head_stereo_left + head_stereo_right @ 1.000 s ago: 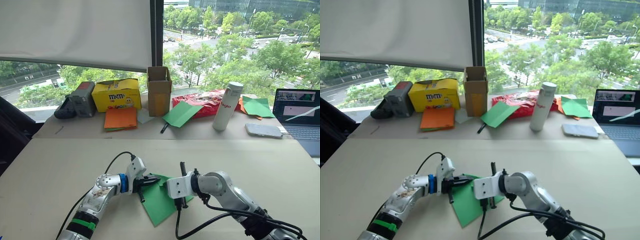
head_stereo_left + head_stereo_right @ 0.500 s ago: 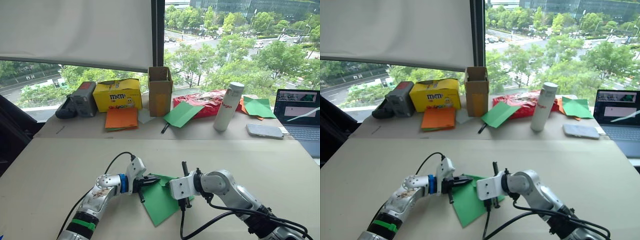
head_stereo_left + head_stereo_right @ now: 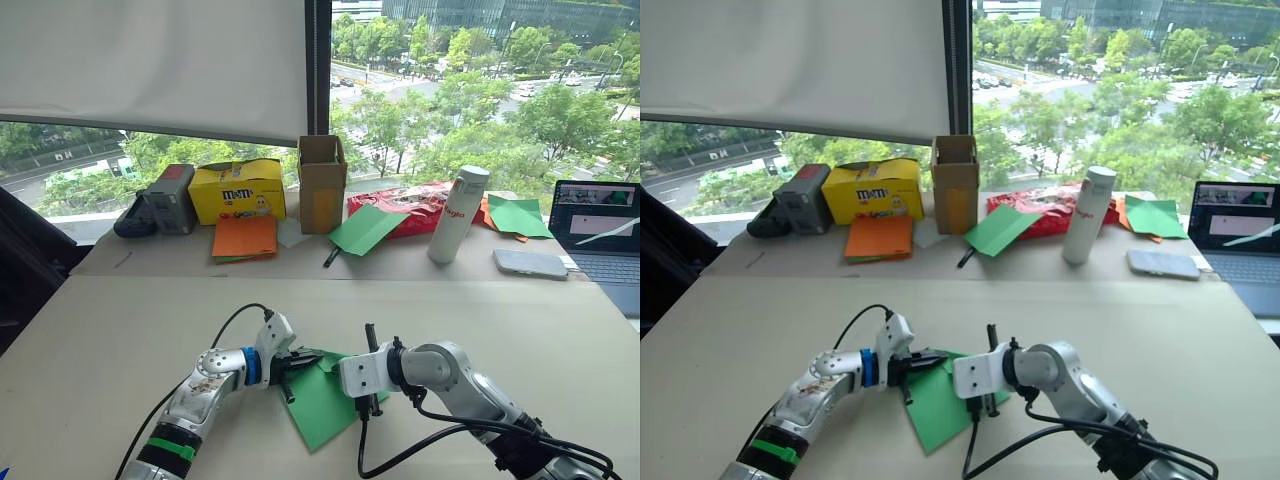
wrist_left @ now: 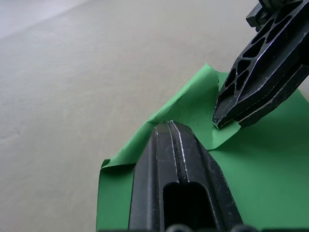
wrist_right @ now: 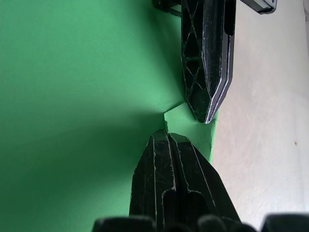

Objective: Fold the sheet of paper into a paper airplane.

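Barely any shift is noted against the earlier frames: the thin bright green sheet of paper (image 3: 325,400) lies flat on the beige table (image 3: 120,330) between the two arms. Its far corner is seen folded over, with both the left gripper (image 4: 175,129) and right gripper (image 5: 167,136) pressed on it, fingers together. Folding is judged to be at an early corner crease, slowly advancing.

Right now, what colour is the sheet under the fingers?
Bright green; the sheet of paper shows best in the left wrist view.
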`<state>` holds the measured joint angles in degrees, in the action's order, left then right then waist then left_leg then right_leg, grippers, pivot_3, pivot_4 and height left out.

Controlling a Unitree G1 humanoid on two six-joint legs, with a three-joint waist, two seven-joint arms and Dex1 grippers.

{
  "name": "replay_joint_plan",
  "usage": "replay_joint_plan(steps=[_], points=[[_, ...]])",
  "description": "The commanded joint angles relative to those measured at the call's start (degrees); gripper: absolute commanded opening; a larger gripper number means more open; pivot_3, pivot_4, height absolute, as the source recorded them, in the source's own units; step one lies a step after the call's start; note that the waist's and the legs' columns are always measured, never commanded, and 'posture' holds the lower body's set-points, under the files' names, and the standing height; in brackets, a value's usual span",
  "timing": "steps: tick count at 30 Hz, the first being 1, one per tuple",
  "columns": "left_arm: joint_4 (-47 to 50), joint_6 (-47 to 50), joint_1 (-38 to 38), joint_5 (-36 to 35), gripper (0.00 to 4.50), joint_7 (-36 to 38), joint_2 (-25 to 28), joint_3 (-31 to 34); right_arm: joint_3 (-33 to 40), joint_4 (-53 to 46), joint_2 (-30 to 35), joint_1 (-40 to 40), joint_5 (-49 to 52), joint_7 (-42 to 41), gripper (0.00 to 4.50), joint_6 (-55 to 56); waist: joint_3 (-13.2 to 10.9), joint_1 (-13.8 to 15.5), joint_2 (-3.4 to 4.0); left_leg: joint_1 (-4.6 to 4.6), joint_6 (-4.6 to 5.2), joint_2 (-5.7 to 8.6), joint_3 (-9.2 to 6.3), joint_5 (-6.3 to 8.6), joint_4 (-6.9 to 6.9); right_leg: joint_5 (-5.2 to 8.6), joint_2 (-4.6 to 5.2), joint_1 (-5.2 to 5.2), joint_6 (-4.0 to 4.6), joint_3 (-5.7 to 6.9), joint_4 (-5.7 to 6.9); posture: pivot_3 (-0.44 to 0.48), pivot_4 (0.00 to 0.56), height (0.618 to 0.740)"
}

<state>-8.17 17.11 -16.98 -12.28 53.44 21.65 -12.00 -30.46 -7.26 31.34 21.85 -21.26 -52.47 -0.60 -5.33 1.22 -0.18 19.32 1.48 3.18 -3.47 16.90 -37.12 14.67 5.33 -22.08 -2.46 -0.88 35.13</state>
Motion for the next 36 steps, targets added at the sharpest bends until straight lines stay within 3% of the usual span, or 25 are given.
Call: replay_joint_plan(steps=[1,19,36], points=[[0.54,1.37,-0.23,0.47,0.00,-0.83,-0.31,-0.54,-2.21,1.09,-0.07,-1.31,-0.84,-1.98,0.01,-0.83,0.00,-0.07,0.00,0.00,0.00,0.00,0.00,0.00,0.00,0.00,0.00,0.00,0.00,0.00,0.00,0.000,0.150,0.740],[4.47,3.35,-0.72,-2.73,0.00,1.39,0.77,1.42,-3.05,0.65,-1.30,-1.64,-1.18,-2.06,0.01,-1.40,0.00,-0.64,-0.01,0.03,-0.03,-0.04,0.00,-0.01,0.10,0.00,-0.02,-0.04,0.00,-0.03,-0.02,0.000,0.150,0.740],[4.19,2.93,0.30,-1.44,0.00,0.34,1.50,1.18,-4.54,1.49,-2.07,-0.95,-2.16,-2.66,0.01,0.23,0.00,-0.98,-0.01,0.03,-0.06,-0.03,0.00,-0.03,0.17,0.00,-0.06,-0.05,0.00,-0.09,-0.01,0.000,0.150,0.740]])
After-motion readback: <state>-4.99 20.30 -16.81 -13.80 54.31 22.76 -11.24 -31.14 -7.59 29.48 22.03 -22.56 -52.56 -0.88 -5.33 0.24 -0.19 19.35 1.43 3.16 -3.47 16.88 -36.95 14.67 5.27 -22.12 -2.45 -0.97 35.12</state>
